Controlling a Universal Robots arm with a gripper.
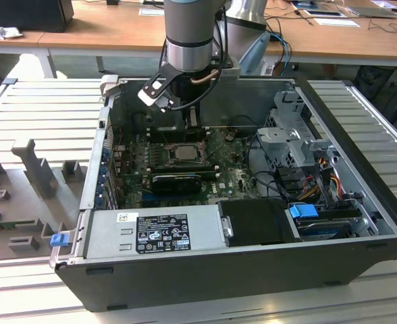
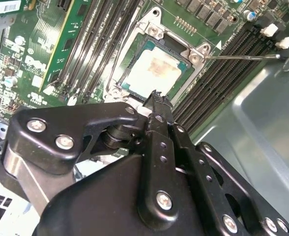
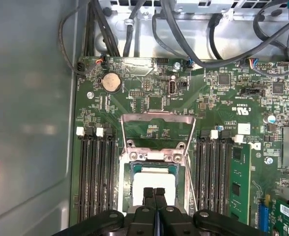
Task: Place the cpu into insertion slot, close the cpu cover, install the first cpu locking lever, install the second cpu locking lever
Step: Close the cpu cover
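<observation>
cpu [image 3: 157, 177]: pale silvery-grey | circuit board [image 3: 149, 104]: green | tool [image 3: 154, 191]: black | cpu cover [image 3: 157, 117]: dull grey

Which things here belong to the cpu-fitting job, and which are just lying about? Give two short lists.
Job: cpu, in the insertion slot; cpu cover, open; locking lever; gripper, above the cpu.
Lying about: coin battery; memory slots; cables; power supply.

Wooden desk [image 1: 84, 30] behind; ribbed grey table [image 1: 43, 108] beneath; papers [image 1: 337, 21] on desk.

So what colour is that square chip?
The cpu is pale silvery-grey with a brownish smudge, clearest in the second wrist view.
</observation>
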